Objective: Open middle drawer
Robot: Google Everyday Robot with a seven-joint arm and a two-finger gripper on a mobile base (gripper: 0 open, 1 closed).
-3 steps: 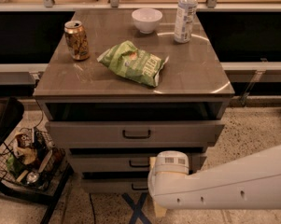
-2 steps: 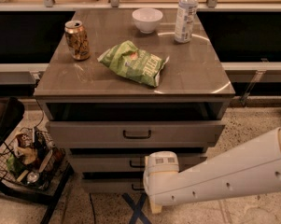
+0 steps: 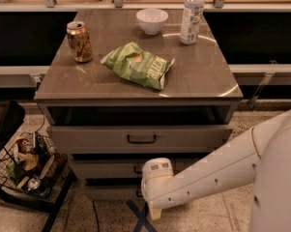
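The cabinet has three grey-brown drawers stacked one above another. The middle drawer lies below the wide top drawer and above the bottom drawer. Its dark bar handle shows only at its left end, beside my arm. My gripper is at the end of the white arm, right in front of the middle and bottom drawer fronts, next to the handle. The white wrist housing hides most of it.
On the cabinet top are a can, a green chip bag, a white bowl and a water bottle. A wire basket of clutter stands on the floor to the left. Blue tape marks the floor.
My arm has moved left, carrying the wrist and gripper closer to the drawer handles. The drawers and the things on top have not moved.
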